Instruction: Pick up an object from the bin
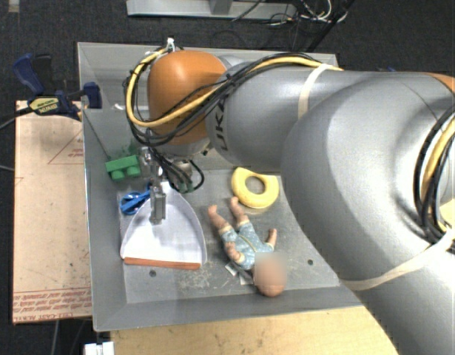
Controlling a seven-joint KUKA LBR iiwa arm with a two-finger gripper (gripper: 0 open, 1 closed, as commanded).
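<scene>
My gripper (158, 211) hangs low in the left part of the bin, its fingers close together over the top of a white dustpan (168, 239) with an orange front edge. Nothing shows between the fingers. Just left of the fingers lies a small blue tool (133, 202). A green block (122, 166) lies a little farther back, beside the gripper's body.
A yellow tape roll (255, 188) lies in the middle of the bin. A small doll (245, 246) in a blue-patterned outfit lies to the right of the dustpan, near the front. The arm and its orange cover fill the back and right.
</scene>
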